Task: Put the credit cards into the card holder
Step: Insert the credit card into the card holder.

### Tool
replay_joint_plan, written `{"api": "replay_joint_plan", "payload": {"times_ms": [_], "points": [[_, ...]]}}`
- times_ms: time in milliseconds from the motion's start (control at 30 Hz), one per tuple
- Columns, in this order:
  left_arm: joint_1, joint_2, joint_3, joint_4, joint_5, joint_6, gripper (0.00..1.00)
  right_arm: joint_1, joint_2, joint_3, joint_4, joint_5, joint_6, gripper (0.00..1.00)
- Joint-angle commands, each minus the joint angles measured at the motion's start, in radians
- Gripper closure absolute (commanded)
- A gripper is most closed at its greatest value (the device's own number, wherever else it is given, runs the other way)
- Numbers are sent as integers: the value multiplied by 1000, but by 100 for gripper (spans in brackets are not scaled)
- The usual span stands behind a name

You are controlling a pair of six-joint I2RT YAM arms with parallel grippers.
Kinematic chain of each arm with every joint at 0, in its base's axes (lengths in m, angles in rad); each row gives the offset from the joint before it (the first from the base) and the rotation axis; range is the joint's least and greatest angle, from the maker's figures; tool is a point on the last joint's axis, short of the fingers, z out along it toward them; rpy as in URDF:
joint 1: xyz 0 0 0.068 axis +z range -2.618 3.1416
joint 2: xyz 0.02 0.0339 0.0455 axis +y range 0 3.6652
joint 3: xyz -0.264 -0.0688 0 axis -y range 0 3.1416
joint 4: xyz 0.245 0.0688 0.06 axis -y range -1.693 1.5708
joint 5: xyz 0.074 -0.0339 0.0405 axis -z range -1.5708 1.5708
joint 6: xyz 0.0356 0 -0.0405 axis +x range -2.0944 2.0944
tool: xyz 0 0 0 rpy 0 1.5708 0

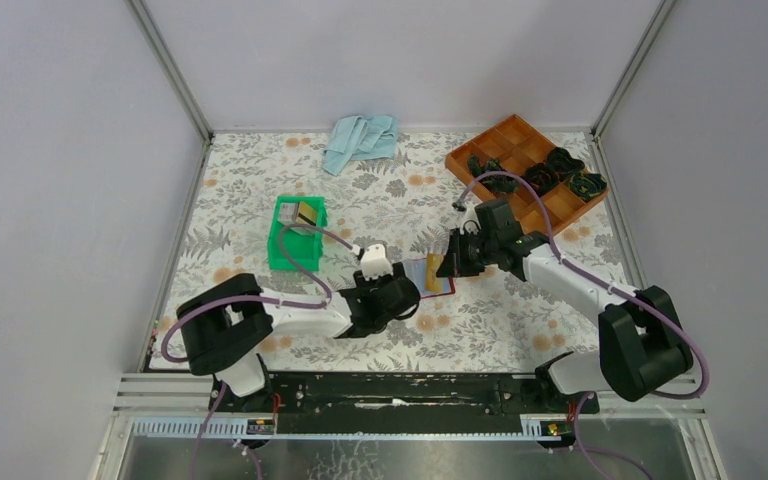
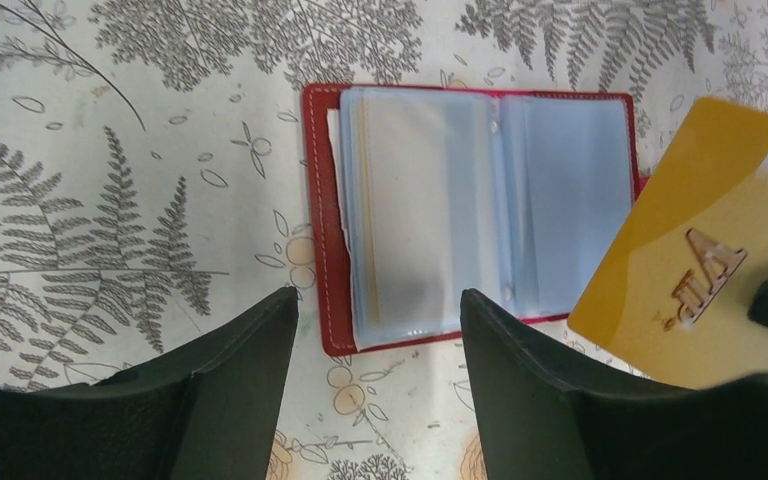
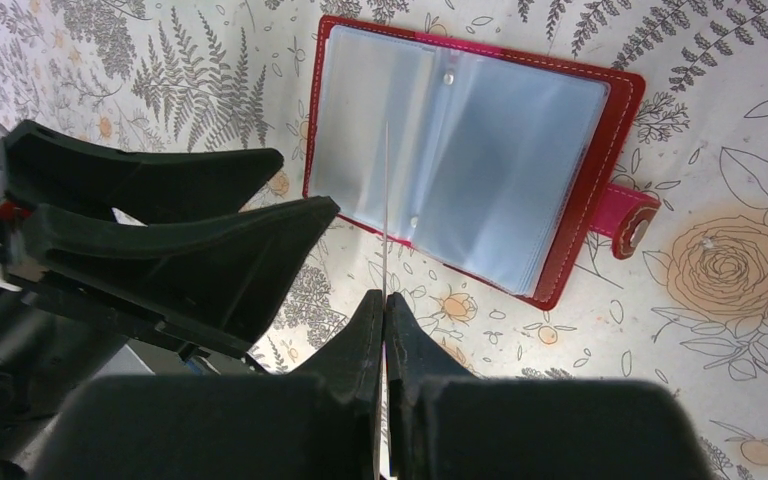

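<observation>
Gold credit card (image 2: 695, 240) clamped in right gripper (image 3: 384, 310) by open card holder (image 2: 440, 210), left gripper (image 2: 378, 320) spread; likely insertion step, next align to sleeve (image 2: 570, 200)

Green bin (image 1: 276, 242); orange tray (image 1: 512, 133); blue cloth (image 1: 360, 140)

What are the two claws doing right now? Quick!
Left claw: open, holding nothing.
Right claw: closed on a gold card.
</observation>
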Motion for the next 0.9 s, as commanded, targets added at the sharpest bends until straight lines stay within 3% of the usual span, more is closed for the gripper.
{"api": "replay_joint_plan", "payload": {"times_ms": [0, 333, 867], "points": [[43, -37, 1, -7, -59, 32, 32, -5, 27, 5, 49, -43, 1, 100], [151, -61, -64, 84, 48, 86, 34, -4, 90, -3, 101, -66, -1, 100], [178, -48, -94, 96, 101, 69, 41, -14, 149, -7, 134, -84, -6, 100]]}}
